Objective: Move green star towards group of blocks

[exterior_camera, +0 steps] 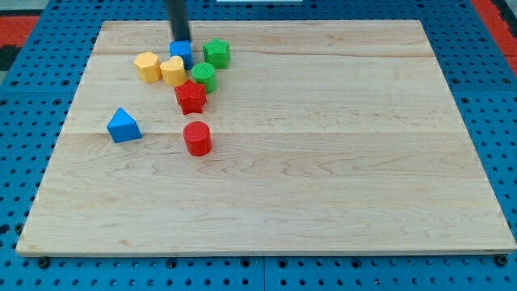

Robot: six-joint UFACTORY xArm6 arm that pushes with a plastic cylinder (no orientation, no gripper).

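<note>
The green star (216, 53) sits near the view's top, at the upper right of a cluster of blocks. The cluster holds a blue block (182, 52), a yellow hexagon-like block (148, 66), a yellow heart (173, 71), a green cylinder (203, 77) and a red star (191, 96). My tip (181, 40) is at the top edge of the blue block, a little to the left of the green star and apart from it.
A red cylinder (197, 138) stands alone below the cluster. A blue triangle (123, 126) lies to the left. The wooden board (323, 162) rests on a blue pegboard surface.
</note>
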